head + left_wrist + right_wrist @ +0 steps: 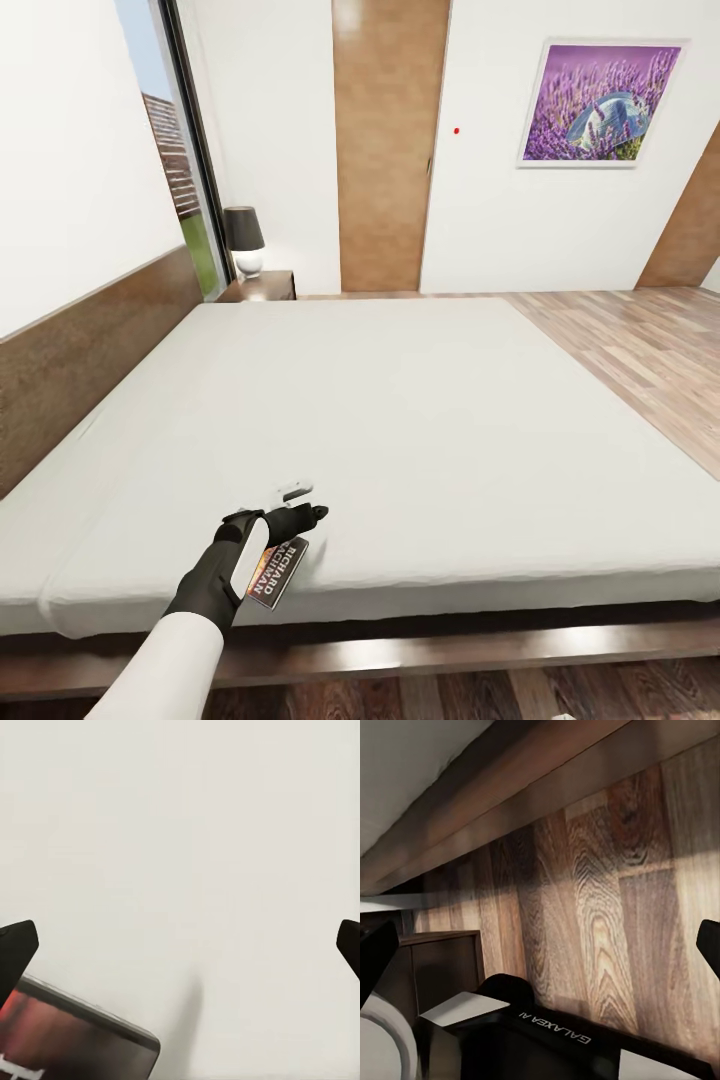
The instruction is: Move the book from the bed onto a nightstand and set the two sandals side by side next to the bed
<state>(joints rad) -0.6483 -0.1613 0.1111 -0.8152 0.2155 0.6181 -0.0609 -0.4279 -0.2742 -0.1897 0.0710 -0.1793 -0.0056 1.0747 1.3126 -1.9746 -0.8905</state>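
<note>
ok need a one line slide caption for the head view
Left gripper reaches over the book at the near edge of the bed, with the nightstand in the far corner.

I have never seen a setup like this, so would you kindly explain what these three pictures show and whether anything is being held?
These are simulator renders from a two-armed wheeled robot. The head camera looks over a bed in a bedroom. The left gripper hovers over the mattress edge, beside a book lying there; nothing is held. The left wrist camera looks along that gripper's open fingers at the mattress and the book's corner. The right wrist camera faces the wood floor beside the bed frame, its fingers also apart. A nightstand with a lamp stands in the far corner.
</note>
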